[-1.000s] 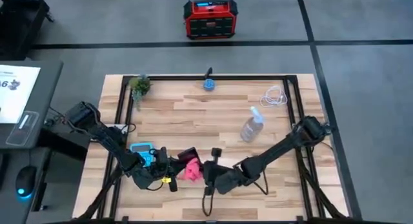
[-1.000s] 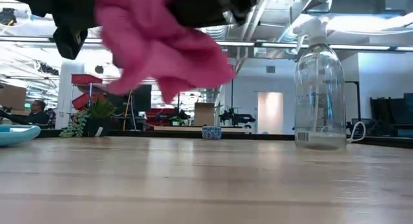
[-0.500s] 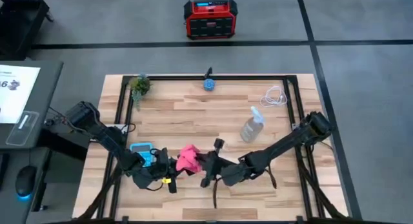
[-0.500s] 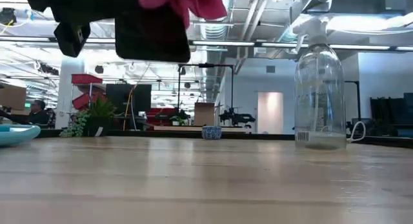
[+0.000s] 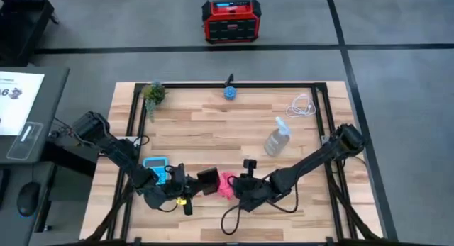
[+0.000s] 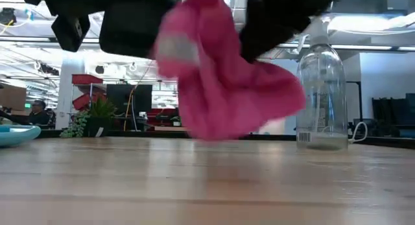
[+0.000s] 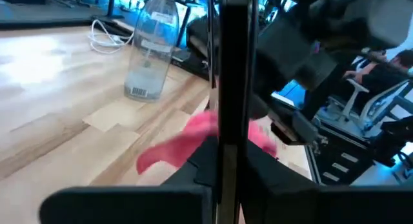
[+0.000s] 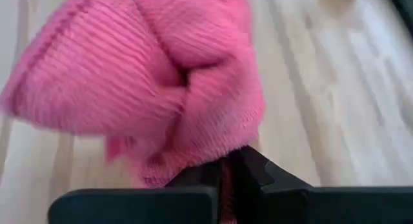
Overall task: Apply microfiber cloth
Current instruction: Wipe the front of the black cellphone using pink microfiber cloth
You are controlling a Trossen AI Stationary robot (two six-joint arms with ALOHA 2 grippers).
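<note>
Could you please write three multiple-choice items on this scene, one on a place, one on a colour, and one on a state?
1. Where does the spray bottle stand?
A. On the table, by its right side
B. On the floor
C. Beside the plant

2. What colour is the cloth?
A. Light blue
B. Pink
C. White

3. What is the right end effector doing?
A. Hanging open and empty
B. Gripping the bottle
C. Shut on the cloth

Answers:
1. A, as the high view shows it upright on the wood near the right arm.
2. B, as it shows pink in every view.
3. C, as the right wrist view shows the fabric pinched between its fingers.
</note>
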